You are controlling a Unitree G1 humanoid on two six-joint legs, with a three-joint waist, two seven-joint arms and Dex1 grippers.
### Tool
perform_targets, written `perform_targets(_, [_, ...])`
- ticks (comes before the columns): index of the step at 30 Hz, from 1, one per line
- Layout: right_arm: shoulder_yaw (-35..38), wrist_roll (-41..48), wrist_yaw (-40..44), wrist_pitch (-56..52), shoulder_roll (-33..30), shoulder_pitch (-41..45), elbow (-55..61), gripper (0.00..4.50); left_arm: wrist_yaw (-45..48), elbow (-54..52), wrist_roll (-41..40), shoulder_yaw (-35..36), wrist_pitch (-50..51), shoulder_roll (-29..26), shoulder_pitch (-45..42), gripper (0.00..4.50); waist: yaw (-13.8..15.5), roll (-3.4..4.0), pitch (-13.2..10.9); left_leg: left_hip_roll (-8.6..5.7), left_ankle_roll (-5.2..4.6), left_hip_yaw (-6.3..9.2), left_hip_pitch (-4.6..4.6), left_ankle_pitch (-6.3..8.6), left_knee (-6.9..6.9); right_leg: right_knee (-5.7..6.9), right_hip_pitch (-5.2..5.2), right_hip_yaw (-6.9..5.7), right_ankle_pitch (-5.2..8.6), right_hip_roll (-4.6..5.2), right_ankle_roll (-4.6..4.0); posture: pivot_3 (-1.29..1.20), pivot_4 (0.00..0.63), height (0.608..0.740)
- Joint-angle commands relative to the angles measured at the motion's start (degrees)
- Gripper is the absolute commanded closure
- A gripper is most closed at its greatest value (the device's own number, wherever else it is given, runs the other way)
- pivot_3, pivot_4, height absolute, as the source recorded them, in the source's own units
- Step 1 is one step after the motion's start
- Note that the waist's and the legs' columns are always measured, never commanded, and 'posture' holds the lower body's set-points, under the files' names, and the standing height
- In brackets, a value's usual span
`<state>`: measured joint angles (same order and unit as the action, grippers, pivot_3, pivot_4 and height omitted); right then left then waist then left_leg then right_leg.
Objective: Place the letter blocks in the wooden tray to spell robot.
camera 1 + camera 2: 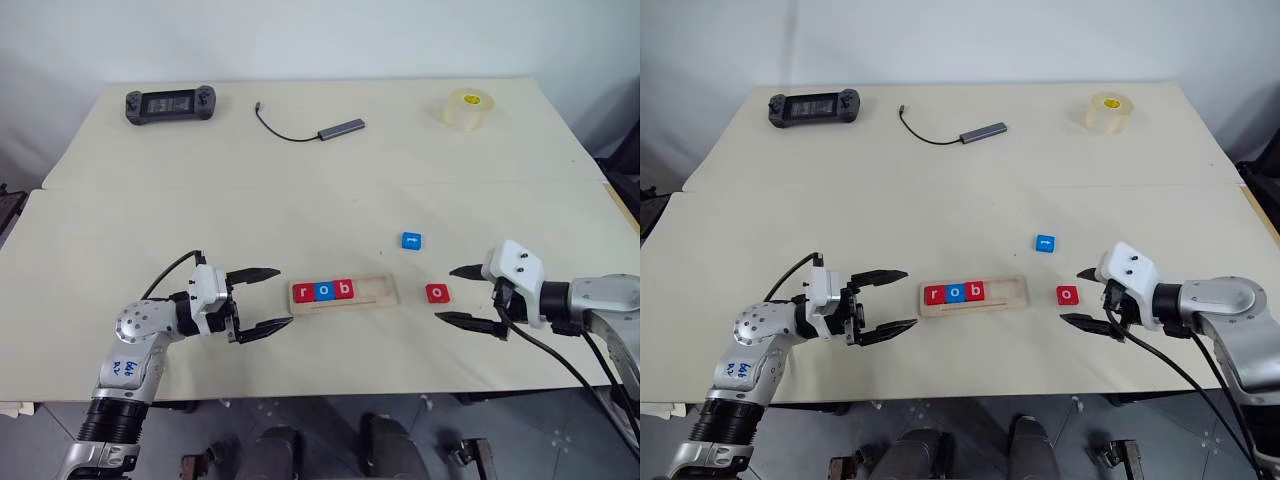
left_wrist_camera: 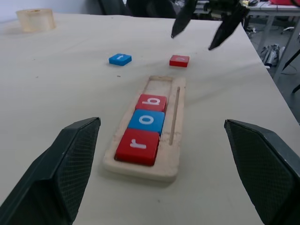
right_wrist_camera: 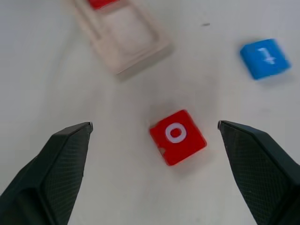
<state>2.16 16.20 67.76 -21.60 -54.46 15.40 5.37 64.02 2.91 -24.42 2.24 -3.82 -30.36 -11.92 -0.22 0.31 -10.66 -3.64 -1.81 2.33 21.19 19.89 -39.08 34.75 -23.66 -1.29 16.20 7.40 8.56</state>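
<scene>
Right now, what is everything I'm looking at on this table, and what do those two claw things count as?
Pale-wood rectangular tray: one, near the table's front edge, between the grippers.
Square letter blocks in the tray: three, red r, blue o, red b, filling its left part.
Loose red o block: one, just right of the tray.
Loose blue t block: one, behind the red o block.
Black handheld controller: one, far left.
Grey adapter with black cable: one, far middle.
Yellowish tape roll: one, far right.
Beige table: one.
Left gripper: black fingers, open, left of the tray.
Right gripper: black fingers, open, beside the red o block.
</scene>
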Motion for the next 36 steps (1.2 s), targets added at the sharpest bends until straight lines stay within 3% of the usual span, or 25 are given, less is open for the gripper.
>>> perform_targets(1, [-3.84,-2.81,5.83,9.07,0.27,5.94,-9.56,0.03,0.31,-2.82,-0.95,1.58,-1.0,-0.89,1.75,0.0,0.03,0.01,0.0,0.0,0.0,0.02,0.0,0.0,0.0,-0.02,0.0,-0.01,0.0,0.01,0.0,0.0,0.15,0.74])
perform_targets(9, [-9.42,-6.87,10.4,15.34,3.78,15.41,-24.82,0.03,-1.41,-6.24,-0.84,2.59,-0.11,-1.16,4.38,0.0,0.32,0.01,0.0,0.03,0.08,0.14,0.06,0.02,-0.01,-0.11,0.0,-0.13,0.0,0.06,-0.01,0.0,0.15,0.74])
perform_targets(12, [-10.21,-6.71,12.49,14.74,4.16,16.45,-26.6,0.64,-2.13,-7.04,-0.74,2.8,0.03,-1.3,5.0,0.0,0.24,0.01,0.0,0.03,0.08,0.16,0.06,0.03,-0.01,-0.1,0.01,-0.14,0.0,0.06,-0.01,0.0,0.15,0.74])
perform_targets(19, [-11.01,-6.53,15.52,16.88,4.96,18.76,-26.37,3.02,-2.79,-7.72,-0.65,2.51,-0.31,-1.36,5.76,0.0,0.17,0.02,0.01,0.05,0.11,0.17,0.06,0.03,-0.02,-0.08,0.01,-0.17,0.0,0.04,-0.01,0.0,0.15,0.74])
perform_targets(27, [-14.25,-4.39,15.31,4.73,10.48,25.28,-14.88,3.05,-3.28,-7.92,-0.45,2.5,-0.46,-1.23,6.12,0.0,0.02,0.04,0.0,0.17,0.22,0.16,0.06,0.06,-0.02,-0.02,-0.04,-0.15,0.02,0.04,-0.04,0.0,0.15,0.74])
perform_targets(36, [-18.29,-7.5,11.33,3.9,16.52,27.0,-14.14,3.05,-4.4,-9.15,-0.45,2.05,-0.47,-0.68,7.32,0.0,0.31,0.04,0.0,0.01,0.21,0.31,0.13,0.06,-0.07,0.02,-0.03,-0.3,0.04,0.08,-0.08,0.0,0.15,0.74])
